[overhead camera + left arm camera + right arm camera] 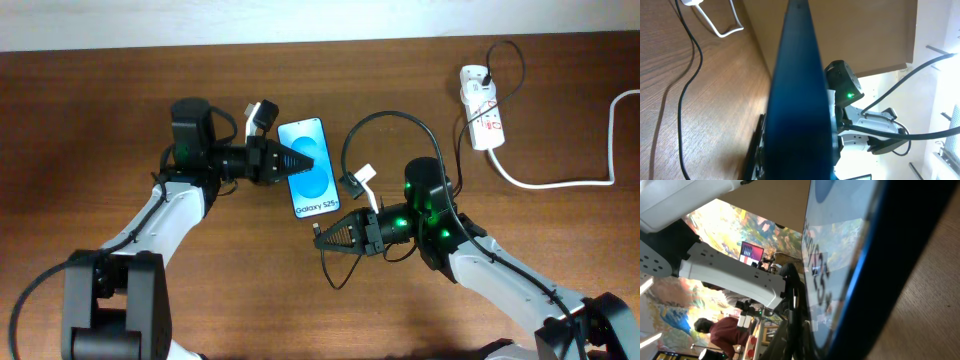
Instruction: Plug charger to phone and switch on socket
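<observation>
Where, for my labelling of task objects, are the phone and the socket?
phone (312,190): overhead view, lower part of its blue screen.
socket (484,118): overhead view, middle of its white face.

The left gripper (300,160) overlaps the phone (312,190), while the right gripper (322,236), the charger (395,113) at its tip, sits just below it.

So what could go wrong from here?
The phone seems pinched at one edge by the left gripper, so it could slip or twist when the right gripper pushes the charger tip in. The charger's cable loops beside the right arm and might snag.
</observation>
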